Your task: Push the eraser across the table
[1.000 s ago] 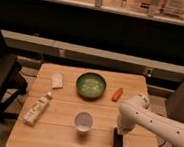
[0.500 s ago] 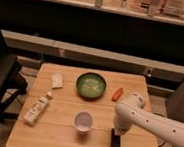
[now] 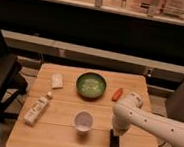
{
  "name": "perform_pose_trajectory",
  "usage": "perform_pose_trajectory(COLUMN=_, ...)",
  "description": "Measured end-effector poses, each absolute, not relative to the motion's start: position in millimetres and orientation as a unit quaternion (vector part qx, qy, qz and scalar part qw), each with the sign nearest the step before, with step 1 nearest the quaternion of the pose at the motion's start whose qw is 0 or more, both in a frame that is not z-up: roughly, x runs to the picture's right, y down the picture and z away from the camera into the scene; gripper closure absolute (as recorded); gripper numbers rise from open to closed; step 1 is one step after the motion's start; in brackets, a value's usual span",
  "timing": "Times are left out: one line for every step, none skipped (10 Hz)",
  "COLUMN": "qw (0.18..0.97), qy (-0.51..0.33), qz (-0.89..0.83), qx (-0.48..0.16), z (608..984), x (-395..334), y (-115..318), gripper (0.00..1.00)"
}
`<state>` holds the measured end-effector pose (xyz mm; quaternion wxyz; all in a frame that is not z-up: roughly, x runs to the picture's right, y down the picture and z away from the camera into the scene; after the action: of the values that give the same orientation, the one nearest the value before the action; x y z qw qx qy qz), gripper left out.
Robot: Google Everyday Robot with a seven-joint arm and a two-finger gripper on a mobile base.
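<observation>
Gripper low over table, at far end of eraser; eraser's long axis runs front-to-back, lying camera-side of gripper. Open or closed: cannot tell.

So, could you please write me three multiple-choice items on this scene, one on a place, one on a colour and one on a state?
1. The eraser lies:
A) right of the cup, near the front edge
B) at the back left corner
C) on the floor

2. The bowl is:
A) red
B) green
C) blue

3. The bottle:
A) stands upright
B) lies flat
C) stands upside down

Answers:
1 A: it shows beside the cup, with the gripper at its far end.
2 B: its inside is green.
3 B: it rests lengthwise on the table.
</observation>
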<state>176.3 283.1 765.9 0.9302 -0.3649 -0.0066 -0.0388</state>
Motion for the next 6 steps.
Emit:
perform_pose_trajectory(qw=0.93, qy=-0.007, qz=-0.042, qx=-0.366, z=765.6, x=169.9, y=283.1, gripper=1.0)
perform_pose_trajectory(qw=0.929, qy=-0.007, qz=-0.044, qx=-0.366, z=765.0, x=168.9, y=282.6, gripper=1.0)
perform_pose_trajectory(qw=0.929, qy=-0.006, qz=-0.044, qx=-0.367, z=764.1, x=169.5, y=282.6, gripper=1.0)
perform_pose_trajectory(qw=0.929, qy=-0.006, qz=-0.045, qx=-0.368, z=763.6, x=169.0, y=282.3, gripper=1.0)
perform_pose_trajectory(qw=0.928, qy=-0.006, qz=-0.047, qx=-0.369, z=763.3, x=168.1, y=281.8, gripper=1.0)
perform_pose_trajectory(qw=0.928, qy=-0.008, qz=-0.051, qx=-0.369, z=762.8, x=165.9, y=281.6, gripper=1.0)
